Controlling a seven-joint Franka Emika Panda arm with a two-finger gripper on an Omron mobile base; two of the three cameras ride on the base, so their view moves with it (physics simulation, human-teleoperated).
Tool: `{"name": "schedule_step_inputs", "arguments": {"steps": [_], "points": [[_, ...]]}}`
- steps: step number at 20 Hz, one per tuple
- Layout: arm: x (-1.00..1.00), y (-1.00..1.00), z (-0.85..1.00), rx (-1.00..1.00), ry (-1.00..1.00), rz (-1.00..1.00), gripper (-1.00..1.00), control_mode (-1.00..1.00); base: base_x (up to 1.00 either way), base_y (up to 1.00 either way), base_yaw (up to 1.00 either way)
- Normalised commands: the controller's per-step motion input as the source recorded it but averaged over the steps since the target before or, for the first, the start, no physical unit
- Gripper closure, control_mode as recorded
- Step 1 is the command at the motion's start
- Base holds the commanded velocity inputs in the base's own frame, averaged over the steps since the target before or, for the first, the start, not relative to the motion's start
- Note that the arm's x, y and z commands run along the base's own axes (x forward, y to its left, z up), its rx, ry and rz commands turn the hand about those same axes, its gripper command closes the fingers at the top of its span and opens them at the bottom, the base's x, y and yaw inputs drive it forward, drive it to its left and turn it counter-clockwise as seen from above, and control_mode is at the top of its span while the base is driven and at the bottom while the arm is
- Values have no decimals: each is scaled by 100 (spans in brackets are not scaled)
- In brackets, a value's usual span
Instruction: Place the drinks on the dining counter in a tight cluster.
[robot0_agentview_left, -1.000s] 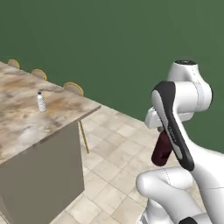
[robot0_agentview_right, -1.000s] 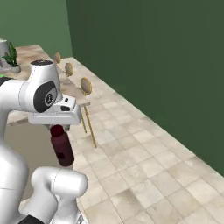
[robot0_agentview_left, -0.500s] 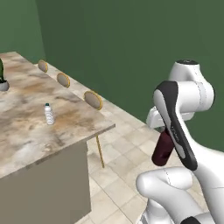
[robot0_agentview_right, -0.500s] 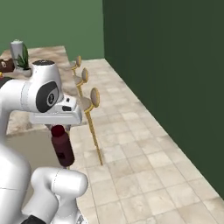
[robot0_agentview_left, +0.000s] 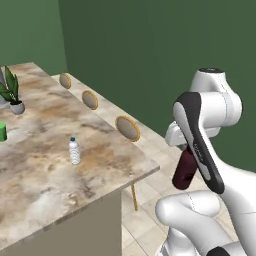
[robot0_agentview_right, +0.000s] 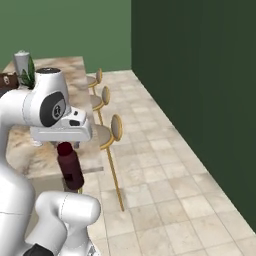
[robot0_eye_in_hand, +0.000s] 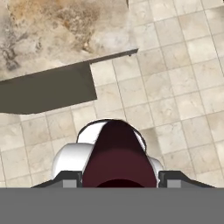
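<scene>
The maroon bottle (robot0_agentview_left: 184, 169) hangs upright under the hand, out over the floor tiles, just off the corner of the counter (robot0_agentview_left: 100, 165). The water bottle (robot0_agentview_left: 74, 151) stands on the stone, well apart from it. To do this well, carry it level over the edge, clear the stools (robot0_agentview_left: 128, 128), and set it down right beside the water bottle without knocking it. The pincer (robot0_eye_in_hand: 117, 177) is half-spread, clamped on the maroon bottle's top.
</scene>
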Motion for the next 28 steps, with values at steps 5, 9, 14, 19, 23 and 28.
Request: {"name": "schedule_step_inputs", "arguments": {"steps": [5,9,14,19,23,28], "points": [[0,0,0,0,0,0,100,100,86,21,0],[0,0,0,0,0,0,100,100,60,8,12],[0,0,0,0,0,0,100,100,21,5,25],[0,0,0,0,0,0,100,100,7,1,39],[0,0,0,0,0,0,100,100,23,0,41],[0,0,0,0,0,0,100,100,7,0,14]]}}
